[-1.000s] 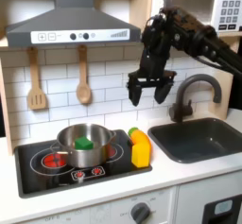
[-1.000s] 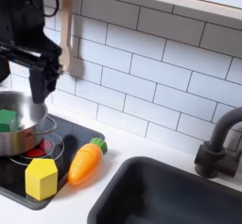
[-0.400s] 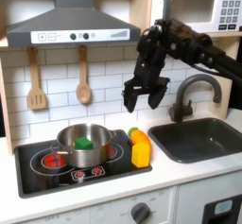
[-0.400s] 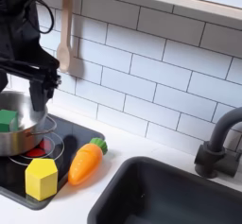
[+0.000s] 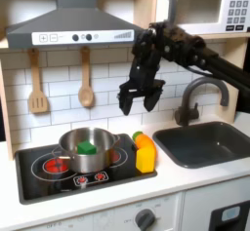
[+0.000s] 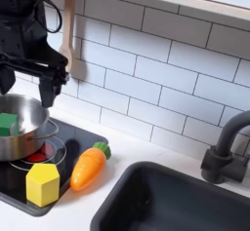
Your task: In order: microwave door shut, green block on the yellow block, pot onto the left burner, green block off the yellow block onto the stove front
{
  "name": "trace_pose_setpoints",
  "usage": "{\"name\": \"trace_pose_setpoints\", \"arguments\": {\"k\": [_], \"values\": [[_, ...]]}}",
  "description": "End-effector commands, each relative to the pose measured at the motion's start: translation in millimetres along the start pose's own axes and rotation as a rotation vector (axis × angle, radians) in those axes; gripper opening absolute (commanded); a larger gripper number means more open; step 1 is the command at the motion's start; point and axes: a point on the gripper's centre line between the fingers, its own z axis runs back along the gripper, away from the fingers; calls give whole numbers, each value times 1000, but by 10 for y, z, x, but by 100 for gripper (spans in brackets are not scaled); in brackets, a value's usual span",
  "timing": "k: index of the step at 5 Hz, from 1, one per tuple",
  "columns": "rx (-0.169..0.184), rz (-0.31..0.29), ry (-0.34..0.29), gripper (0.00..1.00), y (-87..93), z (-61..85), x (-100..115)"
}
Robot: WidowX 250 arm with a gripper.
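First exterior view: claw (image 5: pixel 138 95) spread wide, empty, at frame centre, above pot (image 5: pixel 86 149) holding green block (image 5: pixel 87 148); yellow block (image 5: pixel 146 159) just right.

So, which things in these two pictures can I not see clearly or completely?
- The pot: in the second exterior view the picture's left edge cuts it off.
- The left burner: in the first exterior view the pot covers part of the hob rings.
- The microwave door: the top edge of the first exterior view cuts it off.
- The gripper: dark and small in the first exterior view, so its fingertips are hard to separate.
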Motion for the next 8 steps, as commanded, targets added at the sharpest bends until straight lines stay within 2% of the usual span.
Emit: {"name": "trace_pose_setpoints", "arguments": {"k": [1, 2, 3, 4, 5, 6, 7, 8], "values": [[25, 23, 37, 100, 368, -90, 108], [30, 58, 55, 100, 536, -71, 45], [22, 55, 69, 100, 631, -63, -42], [25, 77, 71, 100, 716, -74, -23], [32, 100, 84, 100, 762, -94, -26], [31, 125, 102, 100, 775, -199, 8], [39, 139, 92, 100, 788, -243, 57], [58, 153, 98, 100, 812, -278, 47]]}}
